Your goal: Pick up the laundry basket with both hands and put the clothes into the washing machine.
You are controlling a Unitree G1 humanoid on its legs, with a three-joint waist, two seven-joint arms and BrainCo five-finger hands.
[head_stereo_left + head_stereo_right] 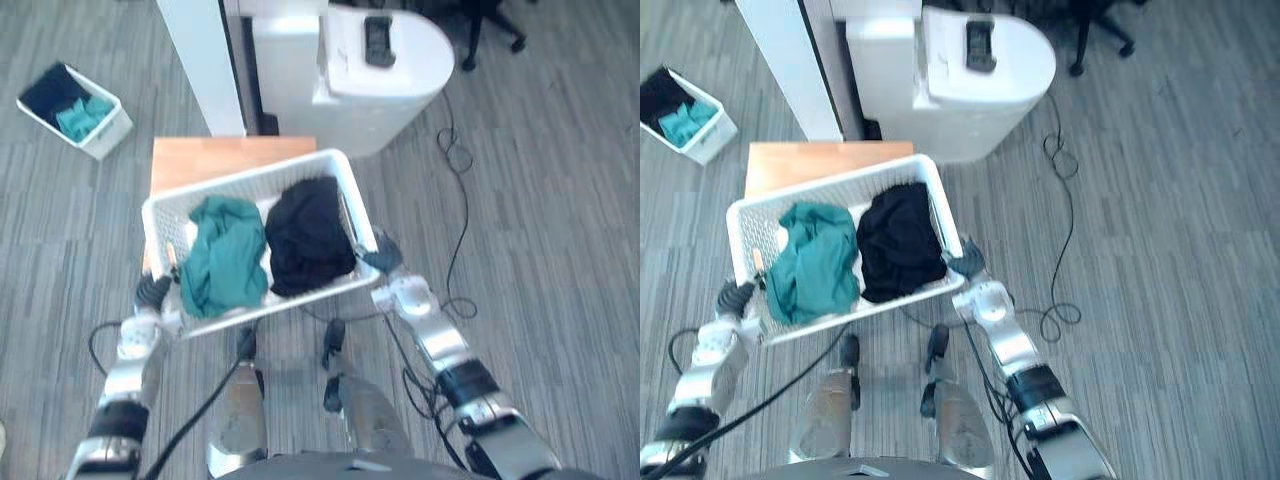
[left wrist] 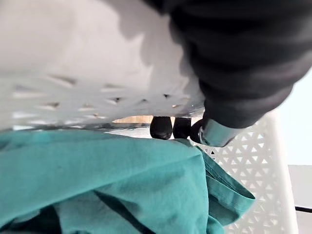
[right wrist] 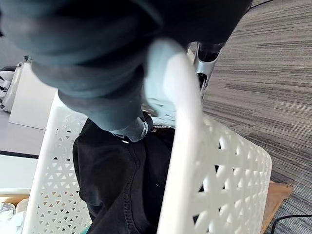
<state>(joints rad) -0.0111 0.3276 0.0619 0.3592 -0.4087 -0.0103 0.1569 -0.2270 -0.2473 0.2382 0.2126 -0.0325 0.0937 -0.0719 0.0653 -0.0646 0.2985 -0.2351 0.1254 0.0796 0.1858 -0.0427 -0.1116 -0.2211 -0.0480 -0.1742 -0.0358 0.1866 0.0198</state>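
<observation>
Laundry basket (image 1: 245,185) is white, latticed, holding clothes (image 1: 222,255).

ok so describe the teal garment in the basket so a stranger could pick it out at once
Near the white washing machine, find the large white laundry basket held by the left hand and right hand. The teal garment lies crumpled in its left half, beside a black garment. It is the basket's only teal piece, not the teal cloth in the small floor bin farther left.
</observation>
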